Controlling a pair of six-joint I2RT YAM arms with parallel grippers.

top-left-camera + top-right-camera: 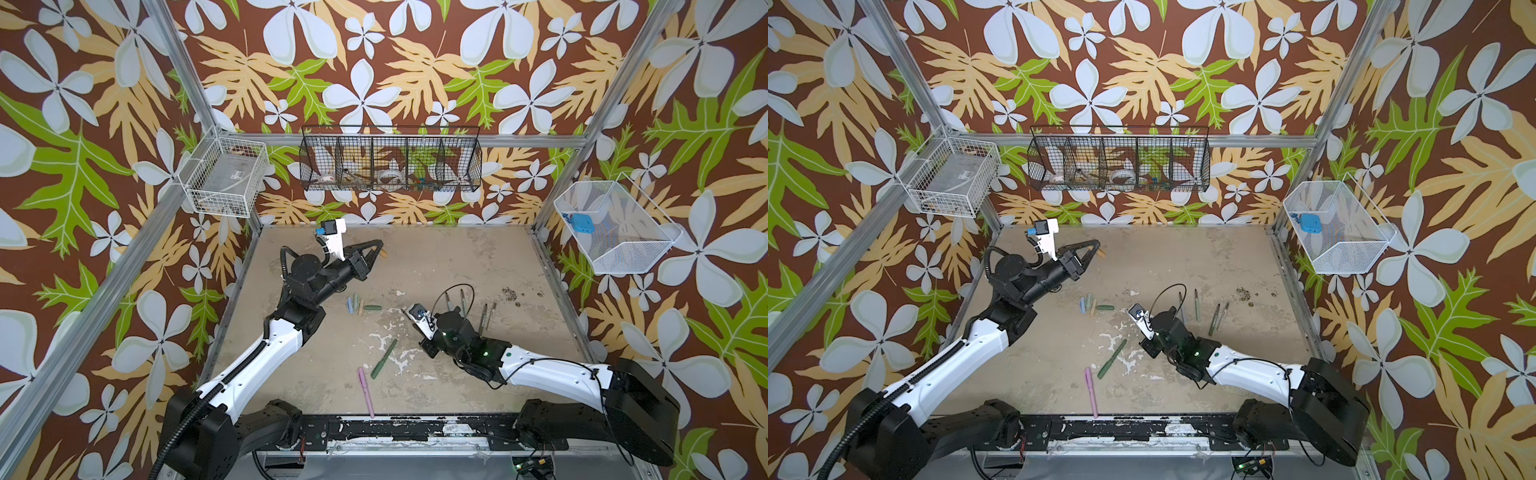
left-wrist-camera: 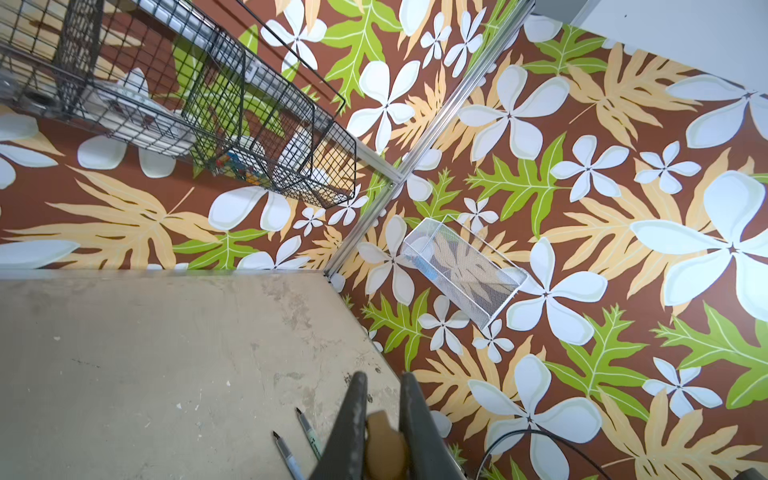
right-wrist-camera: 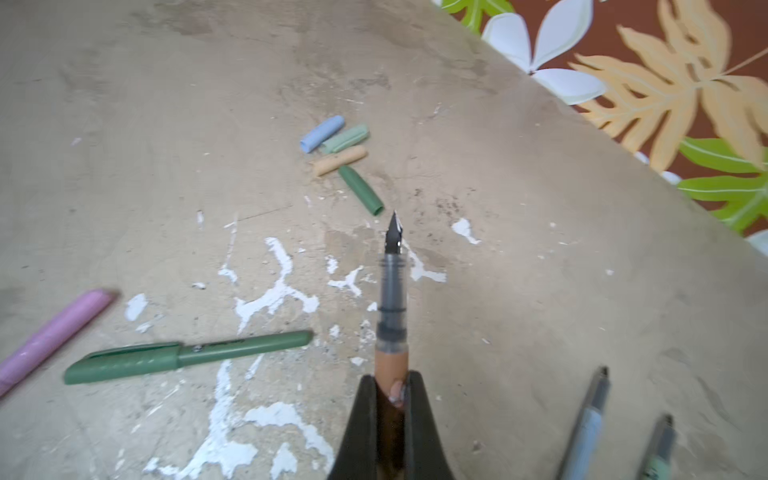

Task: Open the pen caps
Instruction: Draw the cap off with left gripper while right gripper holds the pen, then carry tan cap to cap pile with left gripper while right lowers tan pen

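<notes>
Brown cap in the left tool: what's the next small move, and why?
Probably lower the left tool toward the cluster of four loose plastic caps and release there. It is shut on the stubby brown plastic cap, already separated: the right tool holds the brown pen body with its nib bare.

We note the table (image 1: 457, 266) as beige, flecked with white chips. Walls (image 1: 374, 62): brown, patterned with pale blue flowers and tan and green leaves.

Loose on the table:
- a light blue cap (image 3: 322, 134)
- a pale green cap (image 3: 345, 138)
- a beige cap (image 3: 340, 160)
- a dark green cap (image 3: 360, 190)

Elsewhere:
- a brown cap (image 2: 384, 449)
- a brown pen (image 3: 390, 316) with a see-through grey section and a black nib
- a green pen (image 3: 187, 357)
- a pink pen (image 3: 50, 336)
- a black wire basket (image 1: 471, 166)
- a white wire basket (image 1: 220, 195)
- a white mesh basket (image 1: 623, 257)
</notes>
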